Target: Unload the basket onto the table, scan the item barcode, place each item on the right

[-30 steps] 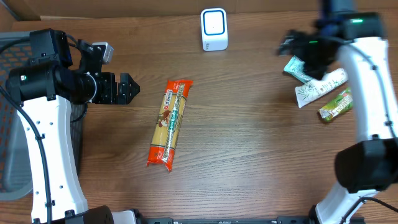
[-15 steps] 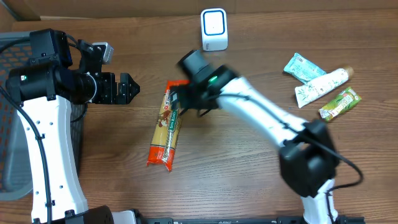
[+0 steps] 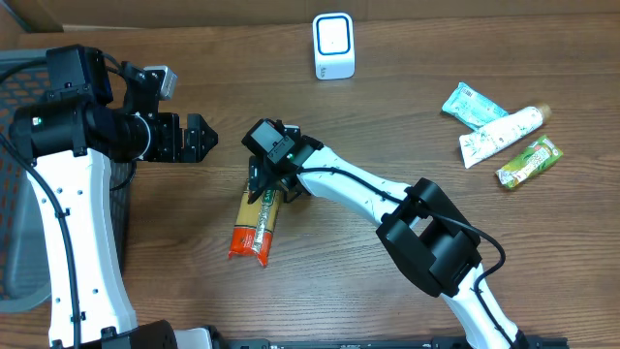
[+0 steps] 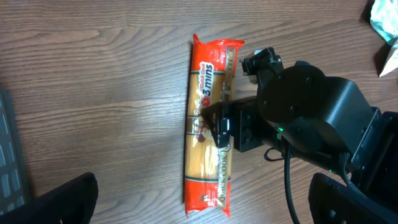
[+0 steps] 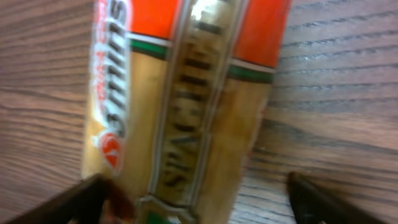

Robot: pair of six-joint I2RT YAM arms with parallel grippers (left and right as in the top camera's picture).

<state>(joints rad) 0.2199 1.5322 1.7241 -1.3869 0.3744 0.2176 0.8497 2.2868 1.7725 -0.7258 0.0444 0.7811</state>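
The item is a long orange and red spaghetti packet point(image 3: 256, 221) lying flat on the wooden table, also seen in the left wrist view point(image 4: 208, 174). My right gripper point(image 3: 270, 180) is down over its upper half, open, with the jaws on either side of the packet point(image 5: 180, 106). Its left finger point(image 5: 93, 200) is at the packet's edge and its right finger point(image 5: 320, 204) stands apart from it. My left gripper point(image 3: 201, 138) hovers open to the left of the packet, holding nothing. The white scanner point(image 3: 333, 46) stands at the back. No barcode shows.
A teal packet point(image 3: 472, 105), a white tube point(image 3: 499, 136) and a green packet point(image 3: 529, 161) lie at the right. A dark mesh basket point(image 3: 15, 233) sits at the left edge, behind my left arm.
My right arm swung from the far right across the table to the spaghetti packet and came down over it, its jaws narrowing a little. The left arm has not moved.
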